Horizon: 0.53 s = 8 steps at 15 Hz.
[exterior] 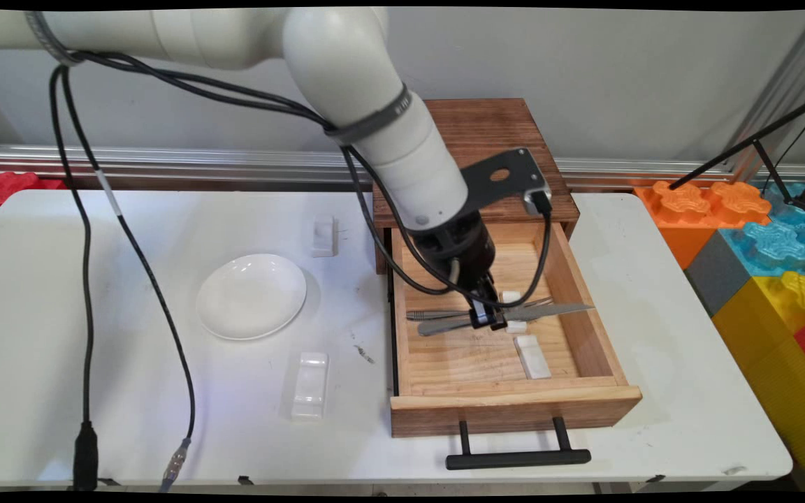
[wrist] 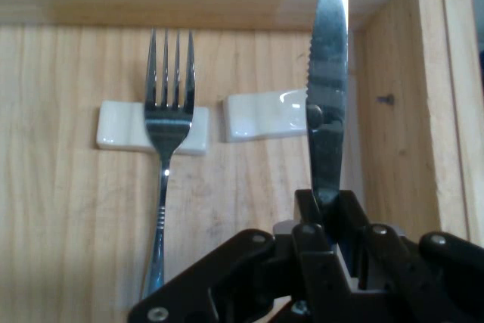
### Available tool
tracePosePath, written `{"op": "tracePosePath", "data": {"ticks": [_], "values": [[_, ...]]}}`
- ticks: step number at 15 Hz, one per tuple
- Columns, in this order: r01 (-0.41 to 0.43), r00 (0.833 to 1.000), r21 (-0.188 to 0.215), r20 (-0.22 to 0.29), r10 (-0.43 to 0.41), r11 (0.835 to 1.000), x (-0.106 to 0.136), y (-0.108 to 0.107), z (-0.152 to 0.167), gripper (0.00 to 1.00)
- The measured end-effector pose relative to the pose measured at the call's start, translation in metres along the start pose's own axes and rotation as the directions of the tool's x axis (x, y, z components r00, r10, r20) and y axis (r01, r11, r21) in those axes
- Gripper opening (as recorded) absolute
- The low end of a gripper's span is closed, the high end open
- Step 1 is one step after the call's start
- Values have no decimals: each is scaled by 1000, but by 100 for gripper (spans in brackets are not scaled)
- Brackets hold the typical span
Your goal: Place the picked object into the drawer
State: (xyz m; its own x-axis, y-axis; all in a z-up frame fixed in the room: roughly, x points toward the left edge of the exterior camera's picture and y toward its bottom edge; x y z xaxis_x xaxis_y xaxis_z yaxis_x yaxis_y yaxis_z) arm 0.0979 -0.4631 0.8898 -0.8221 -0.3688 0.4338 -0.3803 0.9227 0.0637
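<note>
My gripper (exterior: 490, 321) is down inside the open wooden drawer (exterior: 514, 405), shut on the handle end of a steel knife (exterior: 549, 311). In the hand view the knife (wrist: 329, 111) runs straight up from between the fingers of the gripper (wrist: 329, 225), its blade passing over the end of a white cutlery rest (wrist: 261, 115). Beside it lies a fork (wrist: 168, 134), its tines on a second white rest (wrist: 121, 128). In the main view the fork (exterior: 444, 314) lies parallel to the knife. The first white rest (exterior: 532, 356) sits nearer the drawer's front.
A white plate (exterior: 251, 295) lies on the table left of the drawer, with white rests behind it (exterior: 323, 235) and in front of it (exterior: 309, 384). The drawer's black handle (exterior: 518, 457) juts toward the near edge. The wooden cabinet (exterior: 493, 133) stands behind; coloured blocks (exterior: 759, 237) at right.
</note>
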Motion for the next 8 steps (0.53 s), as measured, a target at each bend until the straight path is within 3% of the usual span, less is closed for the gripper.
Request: {"op": "tracePosePath", "data": {"ticks": [8], "values": [[3, 1000, -1, 8, -3, 1000, -11, -2, 45, 0]]}}
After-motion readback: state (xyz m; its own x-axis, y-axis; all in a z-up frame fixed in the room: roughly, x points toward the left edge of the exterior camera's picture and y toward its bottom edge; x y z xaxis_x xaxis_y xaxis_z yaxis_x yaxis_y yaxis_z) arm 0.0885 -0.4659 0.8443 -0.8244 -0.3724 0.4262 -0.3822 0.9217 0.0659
